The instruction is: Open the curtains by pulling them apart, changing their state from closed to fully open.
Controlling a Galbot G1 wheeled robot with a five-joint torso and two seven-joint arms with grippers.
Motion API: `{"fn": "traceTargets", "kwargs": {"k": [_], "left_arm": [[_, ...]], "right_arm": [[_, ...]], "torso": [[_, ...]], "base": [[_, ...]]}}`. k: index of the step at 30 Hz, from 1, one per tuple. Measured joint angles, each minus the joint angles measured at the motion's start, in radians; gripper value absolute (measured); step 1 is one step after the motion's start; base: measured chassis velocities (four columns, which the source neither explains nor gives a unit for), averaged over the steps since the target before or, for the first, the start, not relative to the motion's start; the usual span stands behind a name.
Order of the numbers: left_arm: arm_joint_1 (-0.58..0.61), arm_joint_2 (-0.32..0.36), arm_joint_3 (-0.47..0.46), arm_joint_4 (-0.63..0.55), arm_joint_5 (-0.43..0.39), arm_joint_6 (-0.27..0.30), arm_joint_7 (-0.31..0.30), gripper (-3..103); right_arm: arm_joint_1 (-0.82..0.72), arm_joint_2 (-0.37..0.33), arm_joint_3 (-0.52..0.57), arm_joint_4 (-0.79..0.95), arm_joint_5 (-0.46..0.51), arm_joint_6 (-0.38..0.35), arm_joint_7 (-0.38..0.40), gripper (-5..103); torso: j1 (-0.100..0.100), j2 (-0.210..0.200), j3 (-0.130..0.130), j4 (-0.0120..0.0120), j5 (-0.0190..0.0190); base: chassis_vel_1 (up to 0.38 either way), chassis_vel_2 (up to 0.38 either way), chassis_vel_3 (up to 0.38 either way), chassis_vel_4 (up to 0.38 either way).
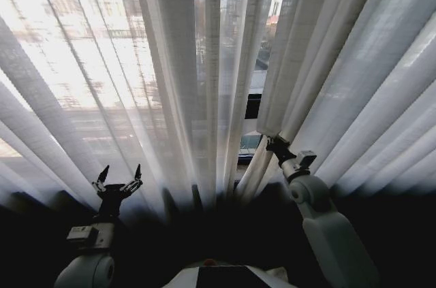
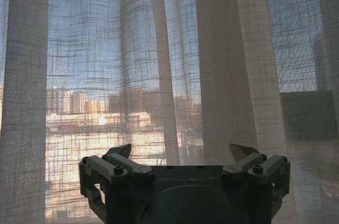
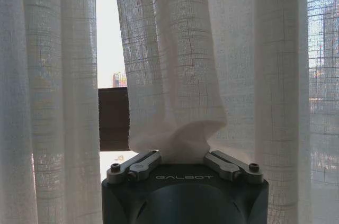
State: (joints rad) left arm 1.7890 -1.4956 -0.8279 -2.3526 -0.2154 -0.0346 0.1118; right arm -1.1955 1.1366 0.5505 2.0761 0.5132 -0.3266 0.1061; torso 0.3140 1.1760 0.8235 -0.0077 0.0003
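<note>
Right gripper (image 3: 184, 156) is pinching a bunched fold of the curtains (image 1: 204, 63) at centre-right frame, beside a narrow gap | left gripper (image 1: 119, 180) is hovering spread-fingered and empty, lower left | risk: sheer fabric slipping free if the pinch is shallow.

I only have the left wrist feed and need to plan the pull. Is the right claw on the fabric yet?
Observer: Yes. The right claw is shut on a bunched fold of the right curtain panel, as the right wrist view shows.
Operator: Is there any gap between the panels?
Observer: A narrow one. In the head view a slit runs beside the right claw, with a dark window frame behind it.
Operator: And how is my left claw placed overall?
Observer: The head view shows the left claw open, low in front of the left curtain panel, gripping nothing.
</note>
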Motion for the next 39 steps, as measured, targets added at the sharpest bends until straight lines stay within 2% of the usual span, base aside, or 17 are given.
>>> {"fn": "traceTargets", "kwargs": {"k": [7,25,39], "left_arm": [[0.000,0.003,0.003,-0.001,0.000,-0.002,0.002,100],[-0.011,0.012,0.012,0.005,0.000,0.000,0.001,100],[-0.012,0.005,0.018,0.012,0.013,0.000,0.000,100]], "right_arm": [[-0.024,-0.003,0.023,0.025,0.025,-0.022,-0.004,0],[-0.045,-0.006,0.050,0.031,0.042,-0.024,-0.021,0],[-0.044,-0.004,0.047,0.017,0.043,-0.023,-0.023,0]], "torso": [[0.000,0.000,0.000,0.0000,0.0000],[0.000,0.000,0.000,0.0000,0.0000],[0.000,0.000,0.000,0.0000,0.0002]], "base": [[0.000,0.000,0.000,0.000],[-0.008,-0.009,0.012,0.010],[-0.144,-0.140,0.150,0.137]]}}
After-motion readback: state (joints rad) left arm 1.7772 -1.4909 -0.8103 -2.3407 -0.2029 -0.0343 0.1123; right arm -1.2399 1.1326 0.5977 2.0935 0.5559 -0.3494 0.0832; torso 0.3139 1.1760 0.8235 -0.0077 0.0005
